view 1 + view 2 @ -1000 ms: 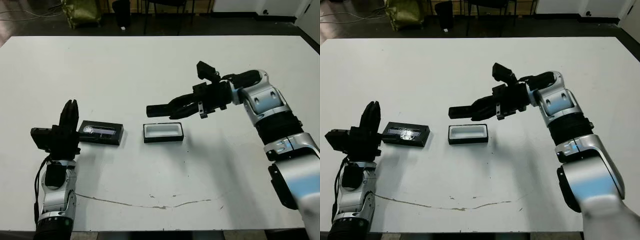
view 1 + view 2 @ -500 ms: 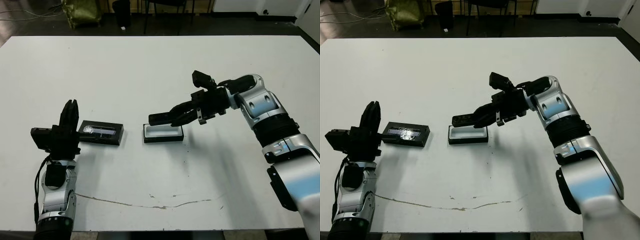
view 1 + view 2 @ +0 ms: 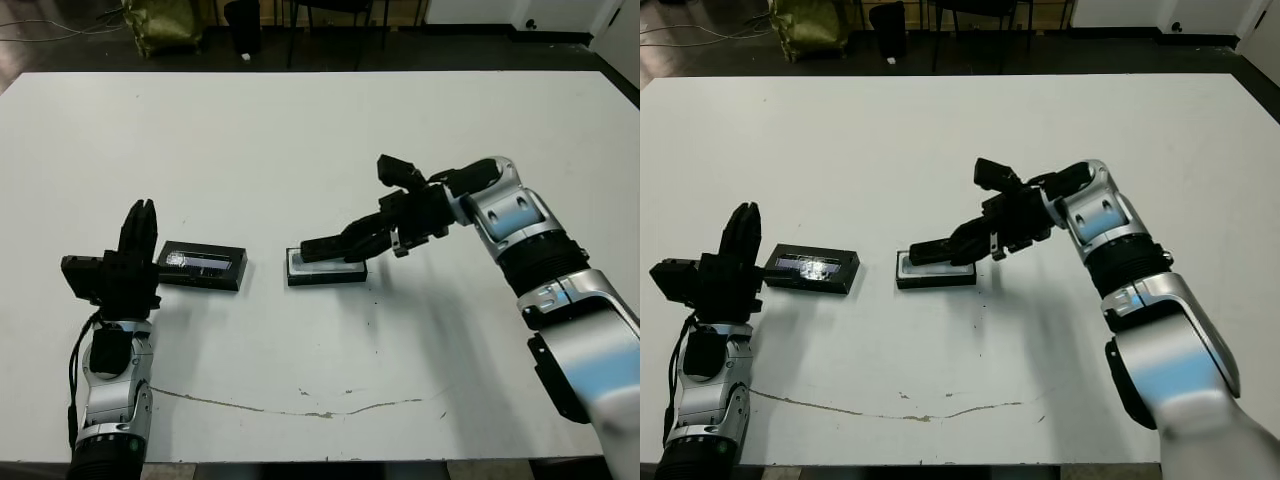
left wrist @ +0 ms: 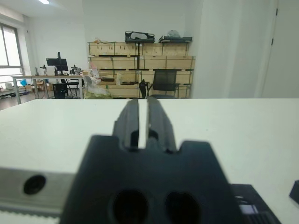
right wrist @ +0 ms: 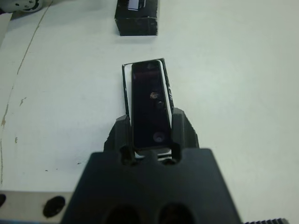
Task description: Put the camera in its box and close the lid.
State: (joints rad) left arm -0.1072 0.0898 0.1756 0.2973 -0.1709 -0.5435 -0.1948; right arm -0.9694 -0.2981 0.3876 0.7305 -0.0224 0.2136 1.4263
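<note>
Table, white and broad, fills almost the whole head view, with a thin dark crack line running along its lower part. Right arm reaches in from the right edge toward the middle of the frame, its silver shell ending in the black right gripper. That gripper's two fingers are clamped on the camera, one finger on each long side of the slim black bar, as the right wrist view shows. The camera lies lengthwise directly over the box, which sits just left of centre in the head view; a strip of the box's white lining shows along the camera's sides, but whether the camera already rests inside cannot be told.

At the lower left of the frame the left arm stands upright, and the left gripper points toward the far side of the table with its fingers drawn nearly together, only a thin slit between them and nothing held.

The lid lies flat just right of that gripper, apart from the box, glossy strip facing up.
</note>
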